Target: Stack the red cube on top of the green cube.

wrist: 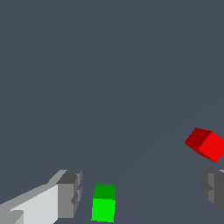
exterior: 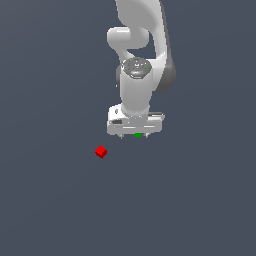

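The red cube (exterior: 101, 151) lies on the dark grey floor, to the exterior view's left of the arm and a little nearer the camera. It also shows in the wrist view (wrist: 205, 144). The green cube (exterior: 138, 135) is mostly hidden behind the white gripper (exterior: 135, 137); only a sliver shows under the hand. In the wrist view the green cube (wrist: 104, 203) lies between the two grey fingers (wrist: 70, 192), nearer one of them and touching neither. The gripper (wrist: 142, 192) is open and empty, its fingers set wide apart.
The white arm (exterior: 142, 60) rises behind the gripper toward the top of the exterior view. The plain dark grey floor (exterior: 60, 210) spreads all around, with no other objects in view.
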Motion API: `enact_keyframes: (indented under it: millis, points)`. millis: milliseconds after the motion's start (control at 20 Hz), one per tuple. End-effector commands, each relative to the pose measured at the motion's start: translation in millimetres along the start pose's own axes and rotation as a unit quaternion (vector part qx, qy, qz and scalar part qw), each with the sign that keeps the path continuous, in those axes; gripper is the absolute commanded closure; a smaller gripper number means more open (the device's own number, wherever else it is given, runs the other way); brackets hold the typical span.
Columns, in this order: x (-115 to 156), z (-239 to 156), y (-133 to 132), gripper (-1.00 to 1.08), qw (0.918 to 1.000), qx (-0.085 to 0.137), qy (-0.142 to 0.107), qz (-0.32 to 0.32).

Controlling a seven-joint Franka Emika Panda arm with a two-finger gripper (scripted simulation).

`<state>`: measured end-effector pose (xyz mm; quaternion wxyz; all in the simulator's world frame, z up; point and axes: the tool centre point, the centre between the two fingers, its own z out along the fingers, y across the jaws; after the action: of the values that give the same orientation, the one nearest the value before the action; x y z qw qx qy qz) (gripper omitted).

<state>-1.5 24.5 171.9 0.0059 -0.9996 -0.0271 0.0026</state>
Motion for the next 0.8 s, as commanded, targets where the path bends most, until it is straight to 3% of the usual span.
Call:
enact_keyframes:
  millis: [0,400,750]
  points:
    - [0,0,0,-0.92,1.0,0.0,0.0,0.0]
    - [4,13,20,-0.92,0.9991,-0.001,0.001,0.041]
    - [7,47,76,-0.92,0.9885,-0.004,0.002,0.151]
